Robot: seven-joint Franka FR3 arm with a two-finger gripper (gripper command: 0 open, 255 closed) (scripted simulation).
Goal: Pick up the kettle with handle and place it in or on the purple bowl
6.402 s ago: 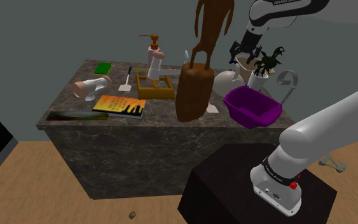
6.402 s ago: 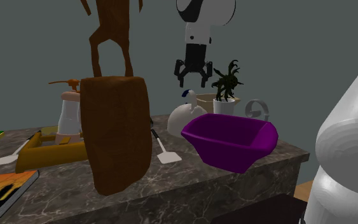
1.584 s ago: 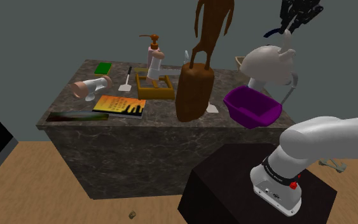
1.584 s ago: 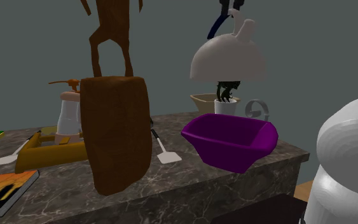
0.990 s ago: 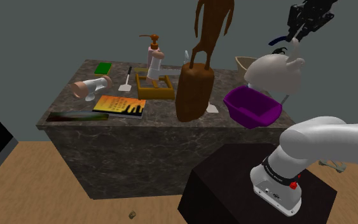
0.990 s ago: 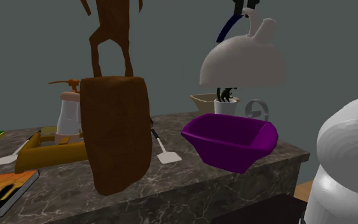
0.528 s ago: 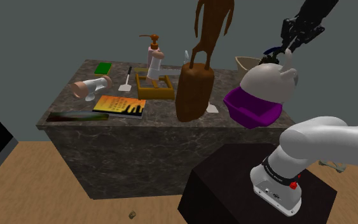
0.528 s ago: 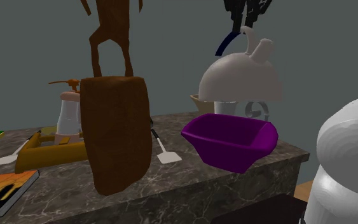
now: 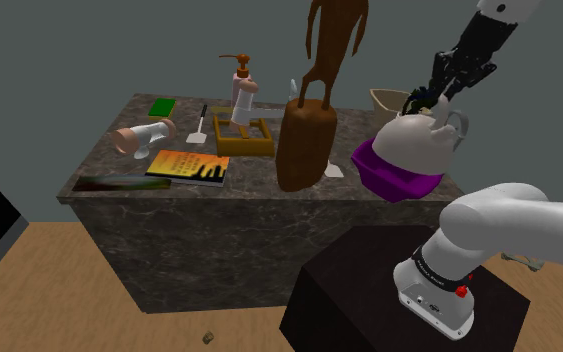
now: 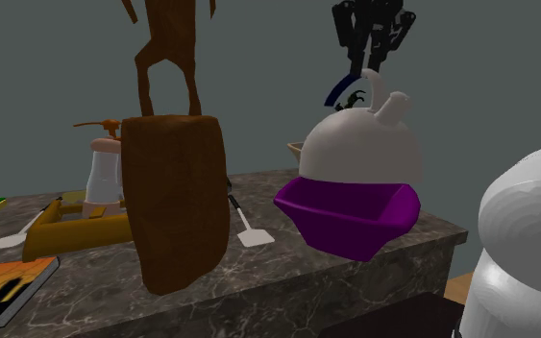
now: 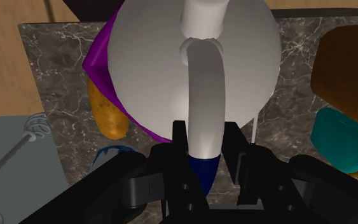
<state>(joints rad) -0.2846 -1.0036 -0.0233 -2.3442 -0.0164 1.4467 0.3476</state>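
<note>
Kettle (image 9: 421,143), white and dome-shaped, is held over the purple bowl (image 9: 397,186) at the right end of the marbled counter (image 9: 254,168). Its base is at about the height of the bowl's rim, with the bowl's inside showing beneath it. The black gripper (image 11: 204,137) reaches down from above, its fingers pinching the kettle's arched handle near the handle's blue end, one finger on each side. The spout juts up on the kettle's right in the shoulder view. A tall brown figure (image 9: 305,140) stands left of the bowl. Farther left, a soap dispenser (image 9: 243,92) stands in a yellow tray (image 9: 244,145).
</note>
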